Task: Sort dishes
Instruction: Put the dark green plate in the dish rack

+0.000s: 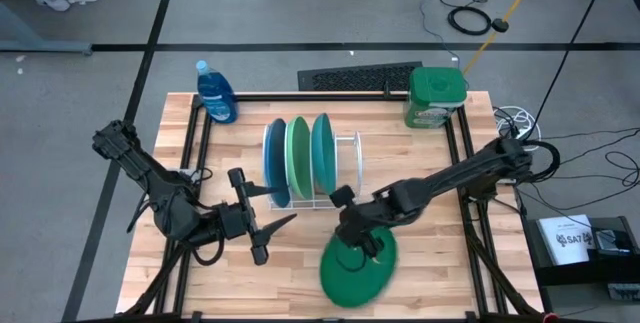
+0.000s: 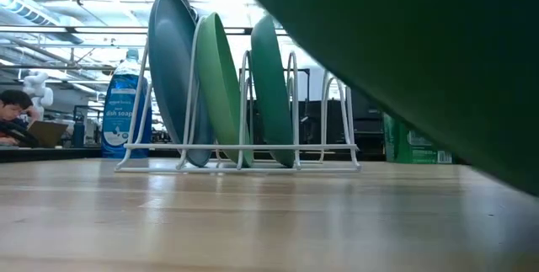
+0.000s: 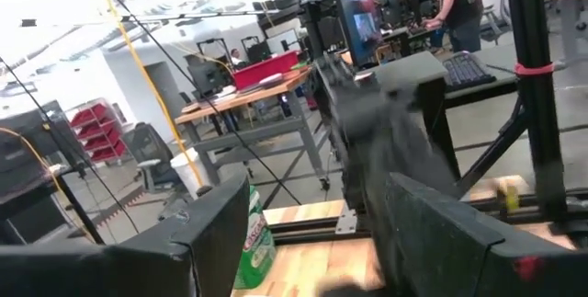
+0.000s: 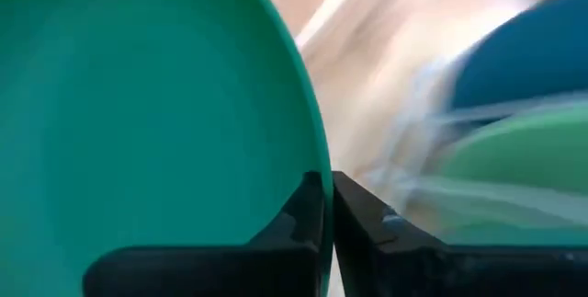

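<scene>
One dark green plate (image 1: 358, 268), rim clamped by right gripper (image 1: 352, 246), near table's front edge; keep it upright for rack (image 1: 345, 168); left gripper (image 1: 262, 225) fingers apart.

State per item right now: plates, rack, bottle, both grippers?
blue plate: upright in the rack, slot nearest the bottle
light green plate: upright in the rack, middle of the three
teal plate: upright in the rack
dark green plate: out of the rack, held by its rim
wire rack: three plates in it
soap bottle: upright, capped
right gripper: shut on the dark green plate
left gripper: open, holding nothing
</scene>
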Available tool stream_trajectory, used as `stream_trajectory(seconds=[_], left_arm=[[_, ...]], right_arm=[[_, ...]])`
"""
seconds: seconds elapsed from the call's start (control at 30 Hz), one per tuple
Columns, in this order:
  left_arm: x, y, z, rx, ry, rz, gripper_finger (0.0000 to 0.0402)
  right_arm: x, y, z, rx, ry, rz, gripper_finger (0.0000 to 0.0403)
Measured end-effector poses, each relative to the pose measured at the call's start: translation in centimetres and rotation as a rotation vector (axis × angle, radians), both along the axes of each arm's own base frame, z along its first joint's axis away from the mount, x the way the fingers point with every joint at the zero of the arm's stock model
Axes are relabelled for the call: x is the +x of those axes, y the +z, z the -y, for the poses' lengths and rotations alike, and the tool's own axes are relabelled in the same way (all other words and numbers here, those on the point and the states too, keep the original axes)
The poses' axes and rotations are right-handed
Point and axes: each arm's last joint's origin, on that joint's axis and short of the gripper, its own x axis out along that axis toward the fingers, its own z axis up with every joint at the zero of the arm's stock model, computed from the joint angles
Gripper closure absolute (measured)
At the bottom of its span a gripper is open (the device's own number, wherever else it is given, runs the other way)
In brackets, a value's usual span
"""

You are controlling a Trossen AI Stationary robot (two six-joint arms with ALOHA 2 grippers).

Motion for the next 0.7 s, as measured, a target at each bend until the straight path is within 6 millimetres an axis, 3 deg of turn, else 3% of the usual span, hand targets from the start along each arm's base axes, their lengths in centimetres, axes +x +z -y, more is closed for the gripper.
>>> stream_trajectory(seconds=[0.13,0.3,0.5,0.7], left_arm=[[-0.1,0.0,0.2,-0.033,-0.011,0.007,0.0149],[-1.1,-0.1,1.4,-0.034,-0.066,0.004,0.0149],[-2.6,0.1,3.1,-0.043,-0.166,0.018,0.0149],[-3.5,0.2,4.5,-0.046,-0.398,0.042,0.0149]], right_arm=[[-1.2,7.1,-0.2,-0.151,0.053,0.197,0.0401],[-4.4,14.7,1.3,-0.296,0.07,0.376,0.0401],[-8.6,20.8,3.0,-0.363,0.148,0.637,0.0402],[-10.9,24.0,5.4,-0.333,0.207,0.842,0.0402]])
